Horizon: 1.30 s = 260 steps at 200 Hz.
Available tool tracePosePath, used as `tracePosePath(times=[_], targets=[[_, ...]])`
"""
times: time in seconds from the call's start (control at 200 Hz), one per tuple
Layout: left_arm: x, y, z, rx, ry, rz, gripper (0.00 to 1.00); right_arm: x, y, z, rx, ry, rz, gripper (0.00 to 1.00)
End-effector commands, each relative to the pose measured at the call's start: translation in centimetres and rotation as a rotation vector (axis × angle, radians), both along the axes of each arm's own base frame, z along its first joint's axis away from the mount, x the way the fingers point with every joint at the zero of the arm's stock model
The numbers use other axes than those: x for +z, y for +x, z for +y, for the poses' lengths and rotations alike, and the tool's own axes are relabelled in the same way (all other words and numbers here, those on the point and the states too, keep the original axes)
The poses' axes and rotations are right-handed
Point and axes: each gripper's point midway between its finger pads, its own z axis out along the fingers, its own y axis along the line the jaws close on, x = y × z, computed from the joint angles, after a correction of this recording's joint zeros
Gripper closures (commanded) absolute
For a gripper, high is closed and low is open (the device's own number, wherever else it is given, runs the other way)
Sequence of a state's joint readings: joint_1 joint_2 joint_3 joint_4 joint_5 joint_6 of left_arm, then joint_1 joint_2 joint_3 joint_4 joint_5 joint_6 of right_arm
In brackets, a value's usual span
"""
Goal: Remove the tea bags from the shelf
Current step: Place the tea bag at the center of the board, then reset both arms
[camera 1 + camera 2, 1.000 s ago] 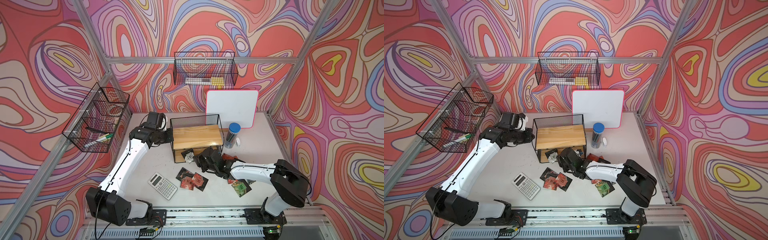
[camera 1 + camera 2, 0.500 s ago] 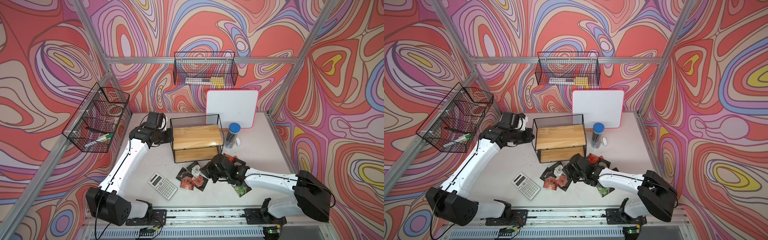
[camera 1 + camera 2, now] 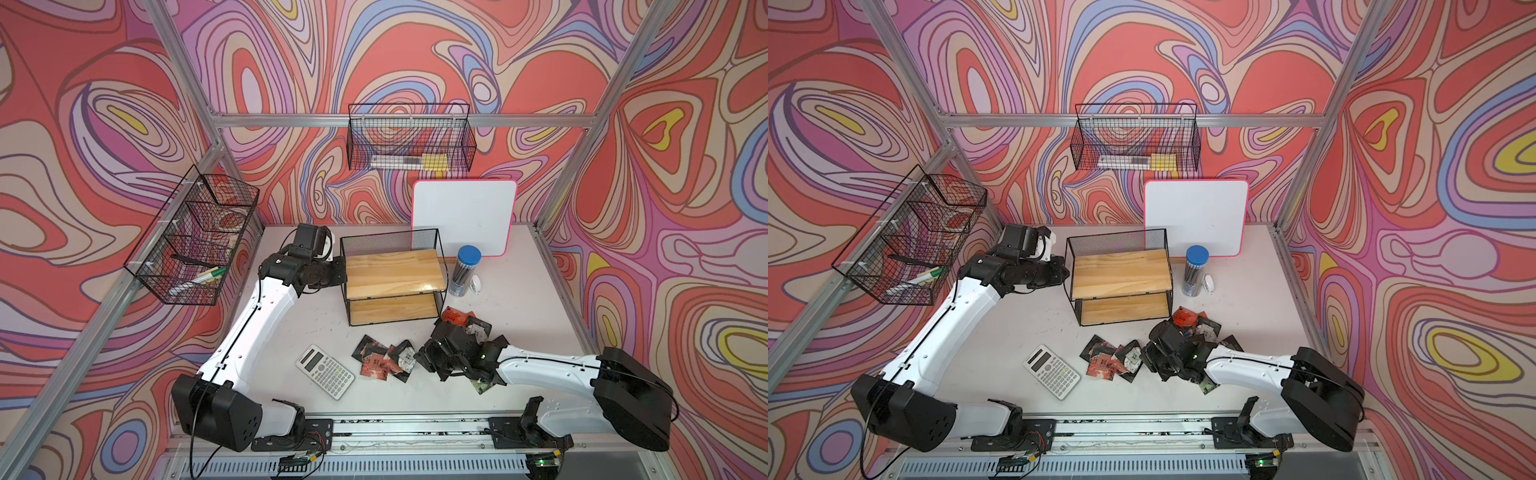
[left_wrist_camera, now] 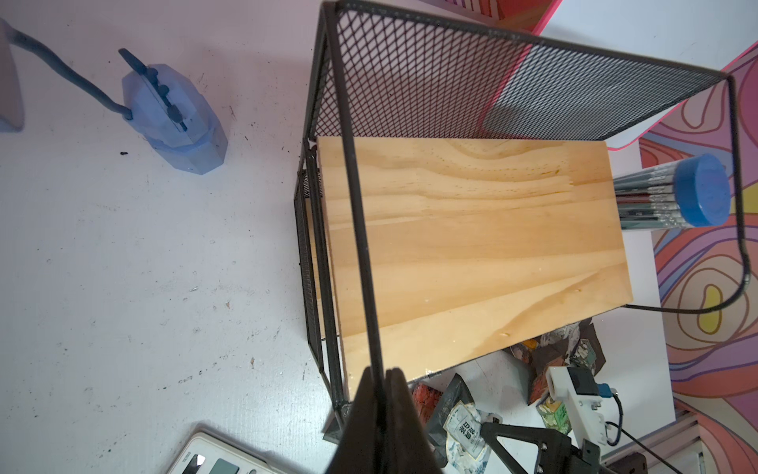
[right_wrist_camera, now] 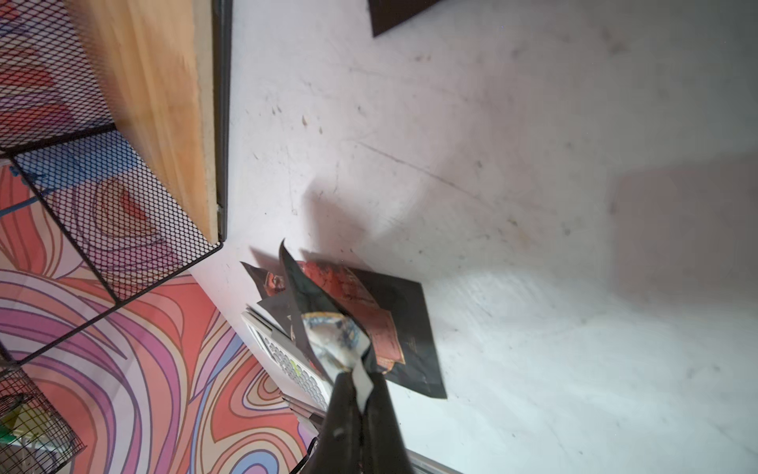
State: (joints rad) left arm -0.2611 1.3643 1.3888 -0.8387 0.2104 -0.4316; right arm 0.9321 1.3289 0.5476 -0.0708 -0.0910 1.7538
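Beside the shelf [image 3: 392, 274], at its left end, left tool [image 4: 379, 383]: pressed together on the black frame wire.
tea bags [image 3: 380, 359]: lay heaped on the surface [image 3: 519, 324] in front of the shelf.
right tool [image 5: 357, 388]: pinched one white-labelled tea bag [image 5: 328, 340] at that heap's right edge.

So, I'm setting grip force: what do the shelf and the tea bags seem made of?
Shelf: light wood boards with visible grain lines and a slight sheen; the black frame and mesh back look like painted metal wire. Tea bags: probably thin glossy foil or plastic film, since they glint and crumple.
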Motion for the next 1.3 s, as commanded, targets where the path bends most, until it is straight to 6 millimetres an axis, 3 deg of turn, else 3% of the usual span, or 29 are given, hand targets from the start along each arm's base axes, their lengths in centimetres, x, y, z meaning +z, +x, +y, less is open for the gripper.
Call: tracePosePath(times=[0.0,0.155,0.345,0.446,0.601,0.661,0.721,0.811,0.991,1.102,1.162,1.222,1.297], targets=[[-1.5,-1.4,0.2,-0.015,0.032,0.084,0.94,-1.0,-0.7,-1.0,-0.006,-0.047,0.025,0.81],[-1.1,-1.4,0.7,0.009,0.049,0.077,0.66,-0.3,-0.7,-1.6,-0.002,-0.08,0.008,0.62],[1.1,-1.4,2.3,0.085,0.092,0.021,0.35,1.5,-0.9,-2.9,0.052,-0.191,-0.011,0.49],[2.7,-1.8,3.8,0.164,0.114,-0.033,0.22,3.3,-1.1,-4.9,0.09,-0.323,-0.032,0.44],[4.1,-3.5,6.4,0.289,0.148,-0.09,0.14,5.8,-1.3,-8.7,0.067,-0.429,-0.078,0.38],[4.1,-4.6,7.3,0.335,0.158,-0.101,0.01,7.0,-1.3,-10.9,0.038,-0.483,-0.097,0.35],[3.9,-5.8,8.0,0.367,0.157,-0.104,0.01,8.2,-0.9,-13.4,0.013,-0.534,-0.117,0.32],[2.4,-7.6,8.3,0.38,0.14,-0.078,0.01,10.4,0.4,-17.5,-0.017,-0.593,-0.159,0.02],[-1.0,-10.6,8.6,0.397,0.112,-0.015,0.01,12.7,5.6,-23.3,-0.015,-0.576,-0.21,0.02],[-2.1,-11.6,9.9,0.447,0.15,-0.017,0.01,14.8,9.0,-26.8,-0.065,-0.696,-0.307,0.02],[-2.6,-11.9,11.2,0.491,0.213,-0.013,0.01,16.3,10.4,-28.8,-0.144,-0.802,-0.355,0.02],[-3.2,-12.4,13.8,0.604,0.328,-0.001,0.01,17.4,11.7,-30.9,-0.236,-0.91,-0.407,0.02],[-4.3,-12.5,16.3,0.676,0.491,0.0,0.01,17.6,13.8,-32.0,-0.257,-1.004,-0.537,0.02]])
